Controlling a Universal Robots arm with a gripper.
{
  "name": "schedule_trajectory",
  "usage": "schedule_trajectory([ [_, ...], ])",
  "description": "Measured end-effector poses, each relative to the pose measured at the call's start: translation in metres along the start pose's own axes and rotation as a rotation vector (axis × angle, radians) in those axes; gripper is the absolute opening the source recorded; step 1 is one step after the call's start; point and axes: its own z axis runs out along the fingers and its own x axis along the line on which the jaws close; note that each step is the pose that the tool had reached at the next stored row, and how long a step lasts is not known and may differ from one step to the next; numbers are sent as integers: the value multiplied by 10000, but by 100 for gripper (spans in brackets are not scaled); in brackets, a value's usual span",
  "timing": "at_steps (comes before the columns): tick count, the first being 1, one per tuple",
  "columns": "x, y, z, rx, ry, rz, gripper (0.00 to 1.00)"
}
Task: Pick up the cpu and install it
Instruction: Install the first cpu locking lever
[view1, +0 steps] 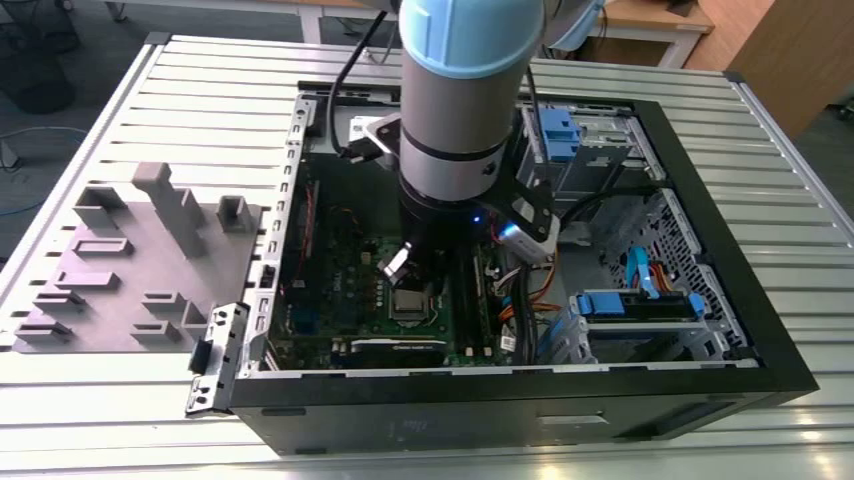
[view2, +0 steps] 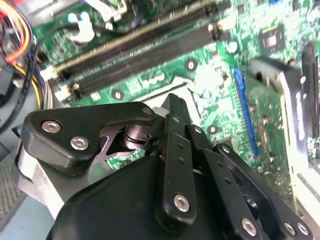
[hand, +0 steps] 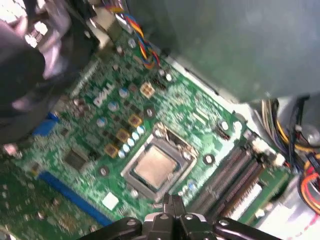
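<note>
The cpu (hand: 152, 167), a small square chip with a dull silvery top, lies flat inside the metal-framed socket on the green motherboard (hand: 100, 115) in the first wrist view. My gripper (hand: 173, 204) hovers just above the board beside the socket, black fingertips pressed together with nothing between them. In the second wrist view the shut fingers (view2: 175, 130) cover most of the socket. In the exterior view the arm reaches straight down into the open computer case (view1: 747, 330), the gripper (view1: 420, 275) standing over the socket (view1: 416, 305).
Black memory slots (hand: 232, 175) run close to the socket. A blue expansion slot (hand: 70, 192) lies on its other side. Coloured cable bundles (hand: 305, 185) hang near the case wall. A grey moulded fixture (view1: 147, 260) sits on the slatted table at the exterior view's left.
</note>
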Motion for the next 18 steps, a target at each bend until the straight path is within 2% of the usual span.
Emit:
schedule_trajectory([
  [2,41,37,1,25,-30,1,11],
  [6,86,74,2,62,-80,4,11],
  [11,85,72,-81,66,-77,4,11],
  [18,83,75,-81,67,-78,4,11],
])
